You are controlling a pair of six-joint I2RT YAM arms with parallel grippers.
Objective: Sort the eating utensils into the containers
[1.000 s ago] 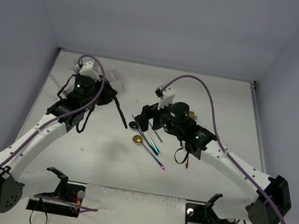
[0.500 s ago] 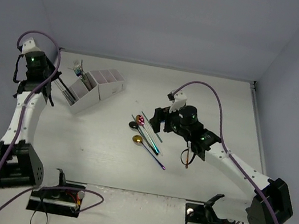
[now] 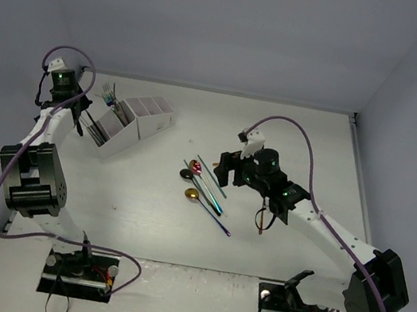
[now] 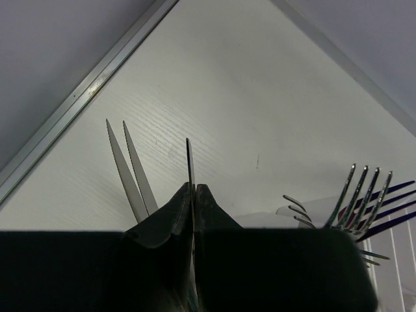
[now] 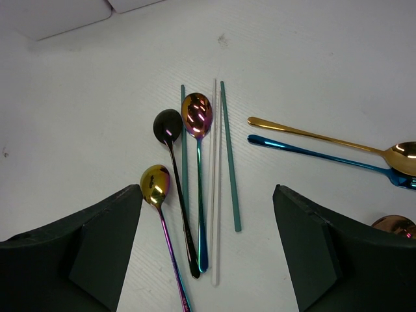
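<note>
Your right pincer (image 3: 224, 171) hangs over the loose spoons (image 3: 187, 174) in the top view, well apart from the caddy (image 3: 150, 120). The left pincer (image 3: 77, 113) sits just beside the forks (image 3: 108, 91) at the caddy's end. Knife blades stand there too, but I cannot tell in which compartment. The other compartments show white.

From the left wrist, the left pincer (image 4: 194, 195) is closed. A thin blade (image 4: 189, 159) rises in line with its seam, and you cannot tell whether it is pinched.

From the right wrist, the right pincer (image 5: 208, 260) gapes wide and holds nothing. Three spoons and the sticks (image 5: 227, 156) lie packed between its fingers, and the gold spoon (image 5: 305, 133) lies off to one side. This looks like the pick-up step: choose one handle with room around it, set the jaws across it, then come down.
</note>
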